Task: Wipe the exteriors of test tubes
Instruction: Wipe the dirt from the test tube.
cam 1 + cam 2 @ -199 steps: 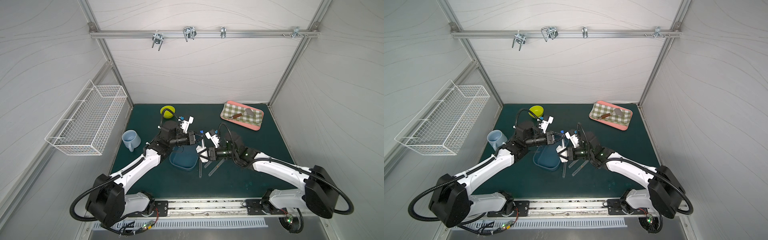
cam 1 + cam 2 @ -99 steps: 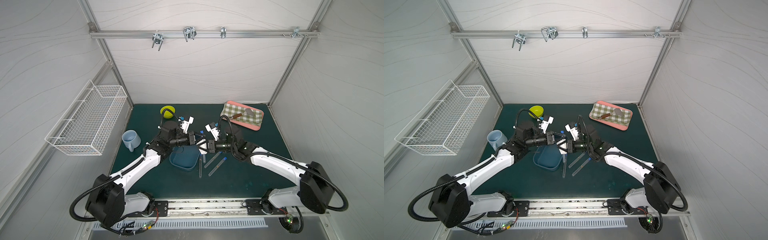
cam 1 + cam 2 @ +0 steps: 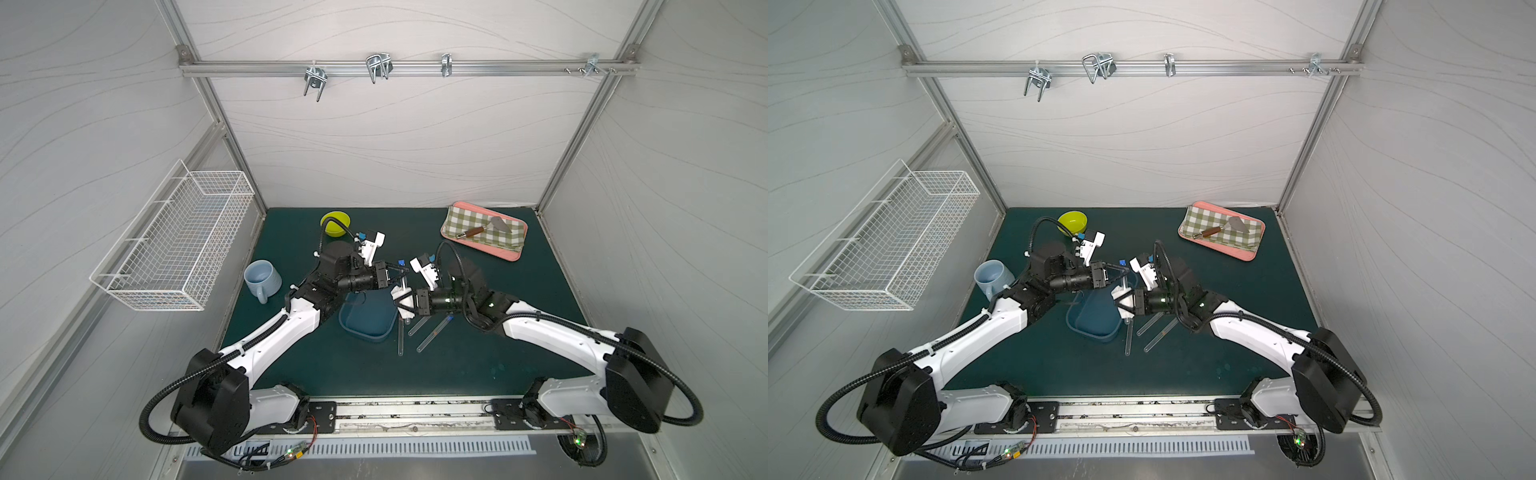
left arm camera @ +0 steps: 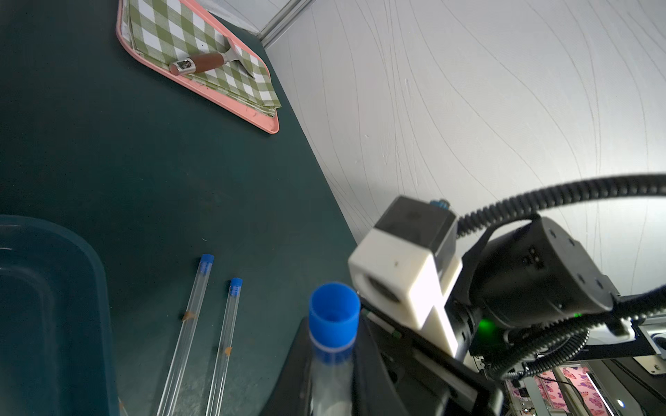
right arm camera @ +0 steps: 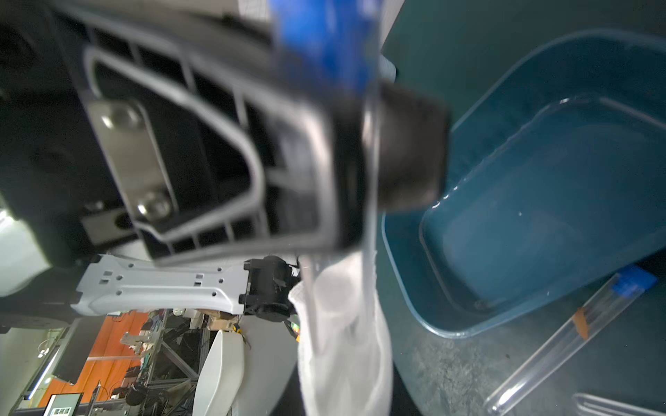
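Note:
My left gripper point(image 3: 400, 272) point(image 3: 1121, 272) point(image 4: 331, 363) is shut on one test tube point(image 4: 335, 306) just under its blue cap point(image 3: 401, 263), and the tube hangs down over the right rim of the blue tub. Lower on that tube, my right gripper point(image 3: 404, 302) point(image 3: 1126, 305) point(image 5: 342, 378) is shut on a white cloth point(image 5: 342, 335) point(image 3: 400, 296) folded around the glass. Three more test tubes lie on the green mat right of the tub point(image 3: 400, 338) point(image 3: 417, 326). They bear orange marks.
The blue tub point(image 3: 365, 332) point(image 5: 504, 309) is empty. A light-blue mug point(image 3: 261, 278) and a yellow-green bowl point(image 3: 334, 222) stand at the back left. A pink tray point(image 3: 513, 255) with checked cloth and scraper sits back right. A wire basket point(image 3: 174, 241) hangs on the left wall.
My right gripper slid the cloth up the held tube toward the cap, then back down. The left arm and the tubes on the mat stayed put.

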`<state>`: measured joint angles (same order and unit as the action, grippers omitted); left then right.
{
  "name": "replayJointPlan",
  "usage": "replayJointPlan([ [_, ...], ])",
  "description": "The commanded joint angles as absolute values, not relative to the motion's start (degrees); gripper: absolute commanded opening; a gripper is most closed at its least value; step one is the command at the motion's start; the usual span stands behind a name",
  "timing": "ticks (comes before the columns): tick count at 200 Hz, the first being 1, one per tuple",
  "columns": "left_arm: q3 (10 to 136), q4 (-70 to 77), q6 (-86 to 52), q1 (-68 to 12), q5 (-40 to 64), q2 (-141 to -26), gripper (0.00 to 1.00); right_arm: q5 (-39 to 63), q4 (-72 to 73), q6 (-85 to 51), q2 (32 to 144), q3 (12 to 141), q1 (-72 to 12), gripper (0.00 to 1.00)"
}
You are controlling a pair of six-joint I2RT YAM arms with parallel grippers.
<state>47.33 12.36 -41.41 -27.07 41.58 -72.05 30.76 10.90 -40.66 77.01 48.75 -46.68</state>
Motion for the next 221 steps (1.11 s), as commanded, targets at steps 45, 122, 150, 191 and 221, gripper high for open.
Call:
replayJointPlan([
  [45, 47.36, 13.80, -40.89, -26.94, 41.93, -71.03, 0.09, 33.66, 11.89, -40.16, 77.99, 51.59, -45.27, 0.20],
  [122, 47.37, 13.89, -40.84, -26.96, 42.06, -71.52, 0.09, 27.87, 13.37, -43.78, 72.60, 42.80, -51.26, 0.20],
  [150, 47.24, 13.80, -40.84, -26.92, 42.02, -71.28, 0.09, 30.06, 11.84, -41.40, 74.97, 47.88, -48.91, 0.20],
  [191, 47.36, 13.41, -40.74, -26.90, 41.97, -70.91, 0.09, 34.15, 11.12, -39.06, 79.51, 55.24, -44.02, 0.20],
  [221, 47.43, 13.01, -40.35, -26.96, 41.66, -70.72, 0.09, 34.65, 11.33, -39.42, 79.55, 55.12, -44.53, 0.20],
])
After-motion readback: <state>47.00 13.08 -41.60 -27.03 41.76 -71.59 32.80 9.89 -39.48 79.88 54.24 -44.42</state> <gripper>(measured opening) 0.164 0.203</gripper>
